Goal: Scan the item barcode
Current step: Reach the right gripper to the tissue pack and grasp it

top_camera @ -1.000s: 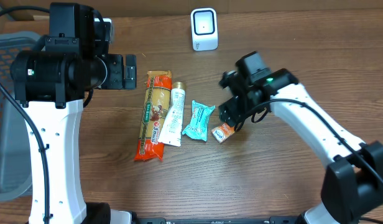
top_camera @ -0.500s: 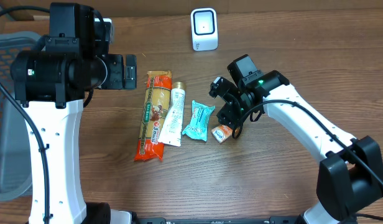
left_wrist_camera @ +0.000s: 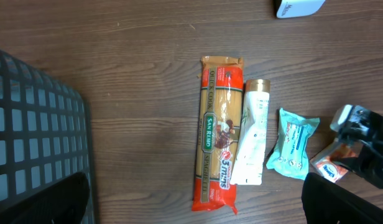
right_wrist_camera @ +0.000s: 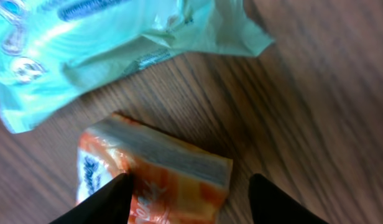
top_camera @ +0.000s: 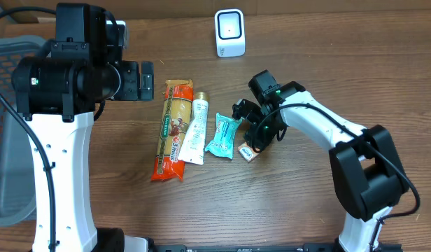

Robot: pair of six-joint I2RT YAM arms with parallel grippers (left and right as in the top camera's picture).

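Your right gripper low over small orange plastic sachet, jaws part-open, one finger over it. One finger touches sachet edge, other stands apart: no grip yet, likely lining up pick. Right arm reaches inward, wrist tipped down. Sachet flat on wooden table, just beside teal crinkled pouch; barcode not visible. Left gripper raised at left, jaws wide, empty, probably parked clear. White boxy scanner at far edge, well apart from sachet.

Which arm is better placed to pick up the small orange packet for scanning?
Right. The right gripper is low at the small orange packet, one finger over it, the other beside it, not yet shut. The left gripper hangs open far off, beyond the pasta pack.
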